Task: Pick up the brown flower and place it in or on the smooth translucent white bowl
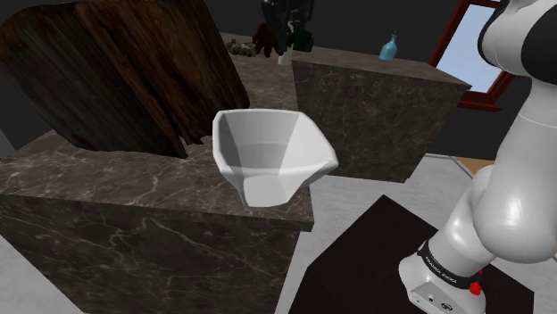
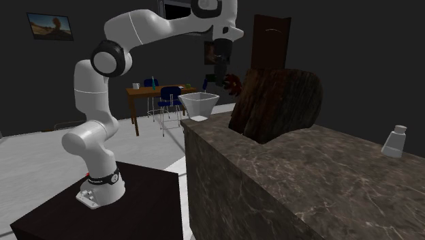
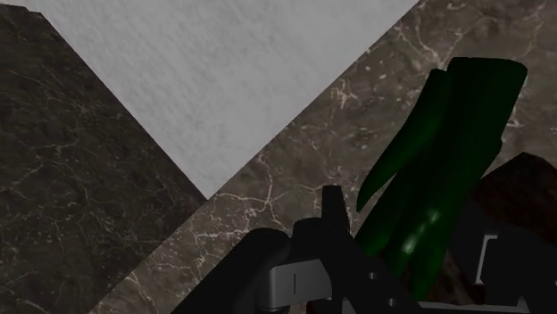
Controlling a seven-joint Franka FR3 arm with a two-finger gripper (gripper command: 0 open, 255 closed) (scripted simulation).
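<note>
Pick done: all-black two-finger gripper (image 2: 219,73) clenched on the brown flower with green leaves (image 2: 233,84), aloft (apparently above the far edge of the dark marble counter (image 1: 107,192)). Left: carry to the smooth white faceted bowl (image 1: 234,150) at the counter's corner, then release.

The dark reddish-brown flower (image 1: 264,37) hangs in the air, clasped between the fingers of the black gripper (image 2: 223,78). Its petals are bunched, and its long, glossy green leaves (image 3: 436,178) lie between the fingers in the wrist view. In the second exterior view it hangs up and to the right of the bowl. The smooth white bowl (image 1: 268,152) is faceted and wide-mouthed, narrowing to a small flat base. It stands upright at a corner of the dark marbled counter (image 1: 107,187).
</note>
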